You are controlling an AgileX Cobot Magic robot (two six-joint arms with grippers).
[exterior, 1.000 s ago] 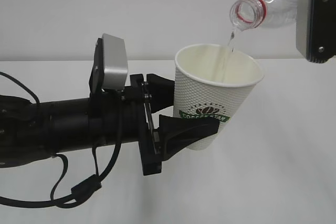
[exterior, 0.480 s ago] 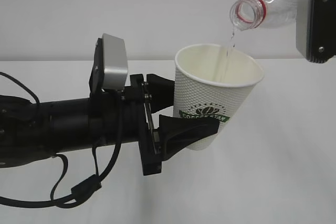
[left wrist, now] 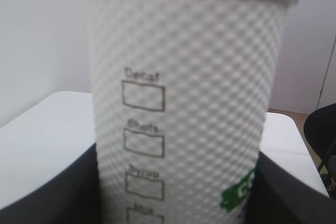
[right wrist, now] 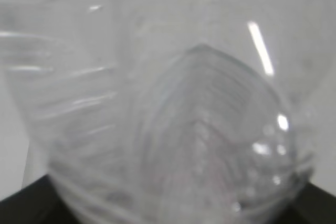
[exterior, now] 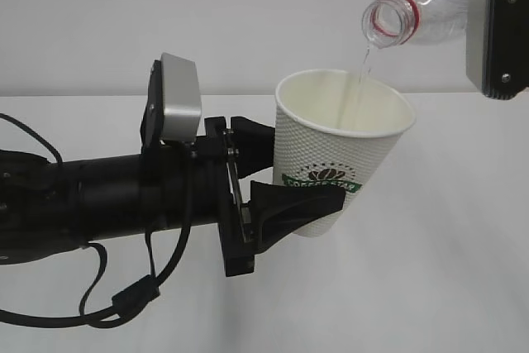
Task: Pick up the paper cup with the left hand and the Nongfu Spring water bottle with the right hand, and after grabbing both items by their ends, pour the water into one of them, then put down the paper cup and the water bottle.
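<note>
The white dimpled paper cup (exterior: 331, 146) with its green logo is held upright above the table, and my left gripper (exterior: 307, 169) is shut on its lower wall. In the left wrist view the paper cup (left wrist: 184, 103) fills the frame between the dark fingers (left wrist: 47, 198). The clear Nongfu Spring water bottle (exterior: 430, 6) is tilted mouth-down at the upper right, its red neck ring just above the cup's rim. A thin stream of water (exterior: 361, 72) falls into the cup. My right gripper (exterior: 500, 31) is shut on the bottle's base end, and the bottle (right wrist: 173, 108) fills the right wrist view.
The white table (exterior: 446, 270) lies below both arms, with a pale wall behind. Black cables (exterior: 124, 295) hang in loops under the left arm at the lower left. A dark chair edge (left wrist: 323, 140) shows beyond the table in the left wrist view.
Water keeps running from the bottle into the cup. Neither arm, the cup nor the bottle has visibly moved.
</note>
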